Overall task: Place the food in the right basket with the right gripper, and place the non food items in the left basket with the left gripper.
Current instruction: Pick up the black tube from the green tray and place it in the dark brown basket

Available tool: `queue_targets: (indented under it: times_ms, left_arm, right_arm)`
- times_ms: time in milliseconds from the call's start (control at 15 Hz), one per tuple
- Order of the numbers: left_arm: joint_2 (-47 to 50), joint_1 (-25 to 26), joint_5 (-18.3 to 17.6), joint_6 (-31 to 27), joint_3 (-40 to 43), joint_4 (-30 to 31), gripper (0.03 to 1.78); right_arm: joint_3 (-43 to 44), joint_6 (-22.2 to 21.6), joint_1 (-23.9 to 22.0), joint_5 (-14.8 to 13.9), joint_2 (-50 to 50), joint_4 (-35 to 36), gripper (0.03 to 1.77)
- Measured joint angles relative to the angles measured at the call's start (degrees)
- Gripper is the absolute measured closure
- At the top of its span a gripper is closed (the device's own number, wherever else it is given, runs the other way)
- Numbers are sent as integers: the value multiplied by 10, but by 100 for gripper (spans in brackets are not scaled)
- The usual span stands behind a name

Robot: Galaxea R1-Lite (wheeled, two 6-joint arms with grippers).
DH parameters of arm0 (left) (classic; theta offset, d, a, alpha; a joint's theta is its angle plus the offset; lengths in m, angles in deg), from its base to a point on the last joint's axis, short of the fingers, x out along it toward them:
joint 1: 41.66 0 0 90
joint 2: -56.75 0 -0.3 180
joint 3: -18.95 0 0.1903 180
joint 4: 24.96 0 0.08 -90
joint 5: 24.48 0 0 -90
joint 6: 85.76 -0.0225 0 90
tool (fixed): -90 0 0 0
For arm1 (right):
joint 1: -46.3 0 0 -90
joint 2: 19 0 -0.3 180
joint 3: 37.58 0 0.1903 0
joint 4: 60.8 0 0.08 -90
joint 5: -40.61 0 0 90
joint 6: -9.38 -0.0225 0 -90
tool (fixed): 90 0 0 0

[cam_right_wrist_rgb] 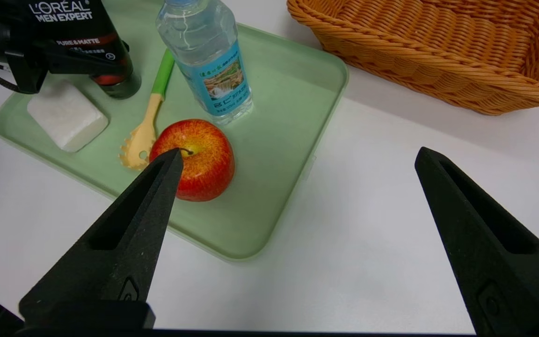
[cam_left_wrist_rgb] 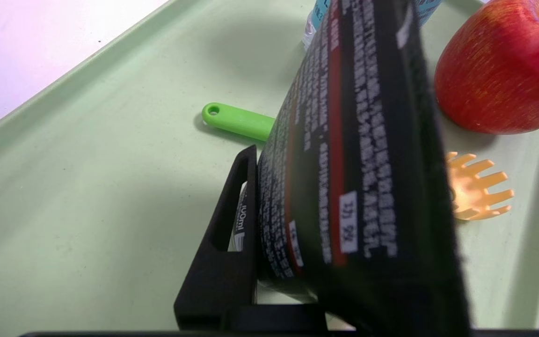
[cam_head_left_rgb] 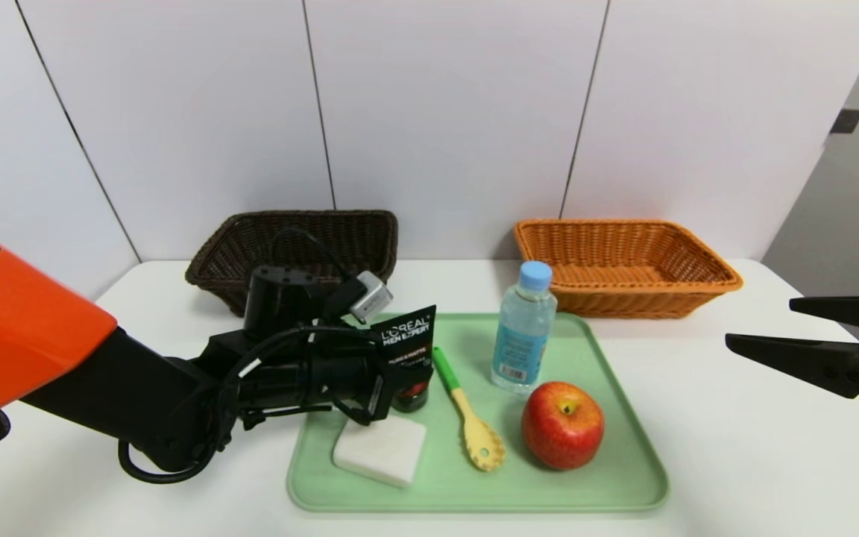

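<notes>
Over the left part of the green tray (cam_head_left_rgb: 608, 477), the left hand (cam_head_left_rgb: 404, 377) holds the black tube (cam_head_left_rgb: 411, 332), cap end down, near the white soap bar (cam_head_left_rgb: 381, 450). Between tube and apple (cam_head_left_rgb: 562, 425) lies the slotted spoon (cam_head_left_rgb: 474, 429); the bottle (cam_head_left_rgb: 524, 328) stands inside the tray's far edge. Bare table (cam_head_left_rgb: 728, 447) separates the tray's right rim from the right hand (cam_head_left_rgb: 761, 322), spread wide. Both baskets, dark (cam_head_left_rgb: 213, 270) and orange (cam_head_left_rgb: 623, 302), sit beyond.
</notes>
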Motion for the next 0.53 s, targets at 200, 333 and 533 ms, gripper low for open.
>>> queue_targets:
  times_ms: [200, 333, 533]
  left_arm:
    - [25, 2, 2, 12, -1, -1, 131]
    - [55, 4, 7, 23, -10, -8, 132]
    - [97, 26, 19, 26, -51, -49, 133]
  right_arm:
    - [-1, 0, 0, 0, 0, 0, 9]
    - [-6, -1, 0, 0, -1, 1, 9]
    - [-11, -1, 0, 0, -1, 1, 9]
